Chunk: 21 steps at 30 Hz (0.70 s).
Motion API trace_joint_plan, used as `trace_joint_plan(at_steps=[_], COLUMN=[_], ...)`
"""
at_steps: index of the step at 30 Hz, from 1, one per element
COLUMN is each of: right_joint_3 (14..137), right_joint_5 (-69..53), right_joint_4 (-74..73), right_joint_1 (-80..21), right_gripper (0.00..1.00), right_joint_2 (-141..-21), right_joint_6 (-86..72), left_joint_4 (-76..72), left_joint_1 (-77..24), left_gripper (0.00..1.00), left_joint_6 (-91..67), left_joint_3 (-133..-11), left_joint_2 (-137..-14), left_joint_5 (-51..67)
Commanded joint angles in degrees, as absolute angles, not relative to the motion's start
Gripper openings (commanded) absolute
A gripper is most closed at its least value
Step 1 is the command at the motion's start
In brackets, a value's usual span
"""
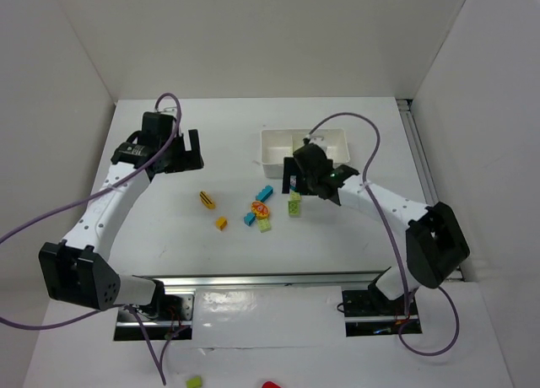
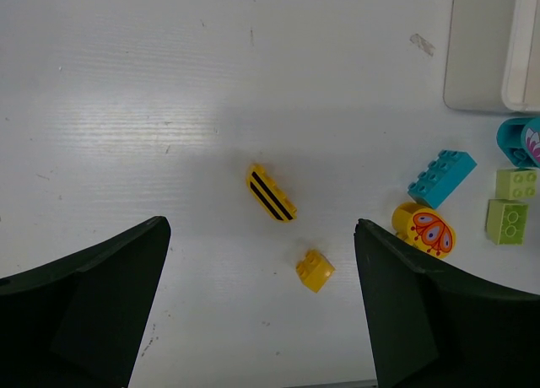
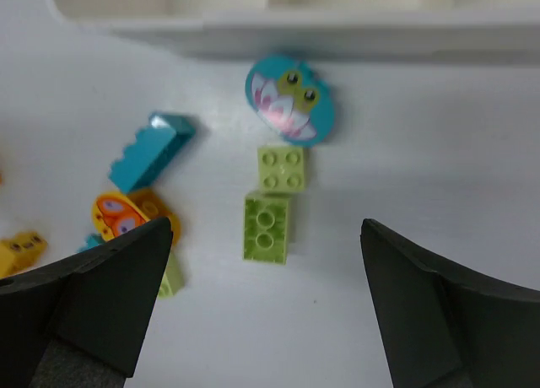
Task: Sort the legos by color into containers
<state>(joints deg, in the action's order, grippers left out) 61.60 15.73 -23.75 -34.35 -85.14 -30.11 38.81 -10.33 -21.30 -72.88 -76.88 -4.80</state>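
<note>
The right gripper is hovering open, straddling a lime-green rectangular plastic brick mid-frame, seemingly for a grasp; the left gripper is waiting open, upper left of the top view.

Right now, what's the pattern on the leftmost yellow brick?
The yellow brick has two black stripes along it; the left wrist view shows it best.

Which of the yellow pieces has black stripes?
The elongated yellow piece, farthest left. The small yellow brick is plain; the round one shows an orange butterfly.
</note>
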Motion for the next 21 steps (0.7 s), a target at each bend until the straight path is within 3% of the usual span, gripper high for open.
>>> trace_joint_plan(at_steps=[1, 11, 18, 19, 21], right_joint_3=[56.52, 56.95, 58.18, 58.18, 58.89], right_joint_5=[12.13, 9.93, 9.4, 9.4, 11.24], right_joint_4=[-19.61, -16.88, -15.65, -15.64, -16.96], right_joint_1=[-37.78, -39.02, -39.02, -39.63, -40.25], right_gripper=[1.0, 0.81, 0.55, 0.46, 0.38], right_joint_2=[-85.69, -94.04, -97.12, -97.12, -97.12], right_joint_6=[-29.36, -28.65, -28.65, -28.65, -28.65], left_joint_4=[38.94, 39.46, 39.46, 39.46, 39.46], left_joint_1=[-10.46, -10.99, -10.99, -10.99, -10.99], left_gripper=[1.0, 1.0, 1.0, 1.0, 1.0], left_joint_6=[-22.58, -25.14, -24.61, -24.61, -24.61], left_joint_3=[-74.97, -74.36, -73.83, -73.83, -73.83], left_joint_2=[-78.04, -77.52, -76.99, -76.99, -76.99], left_joint_5=[-4.39, -5.89, -5.89, -5.37, -5.36])
